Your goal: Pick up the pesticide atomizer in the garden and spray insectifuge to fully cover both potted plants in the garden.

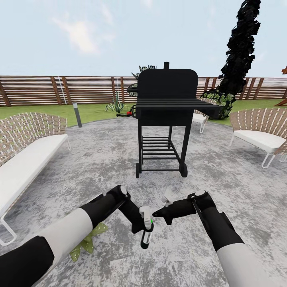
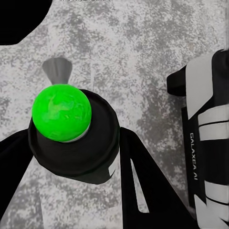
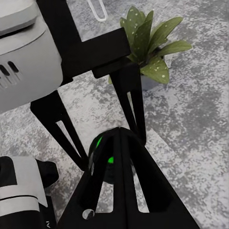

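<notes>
Green is the first thing I see: a bright green dot glows on top of the dark pesticide atomizer (image 1: 146, 231). My left claw (image 1: 144, 224) is closed tight around it, so the pick-up part looks done. My right claw (image 1: 166, 206) sits just beside it, fingers closed, with nothing between them as far as I can tell.

One potted plant (image 1: 88, 239) peeks out under my left arm, on the grey patio (image 1: 99, 159) right below. From the right wrist I see its spotted leaves close by. I think spraying it comes next. I cannot tell if any spray has landed yet.

Farther off stands a black grill (image 1: 166, 115). Behind it, by the wooden fence (image 1: 79, 89), a second spiky plant (image 1: 115, 105) waits on the grass.
</notes>
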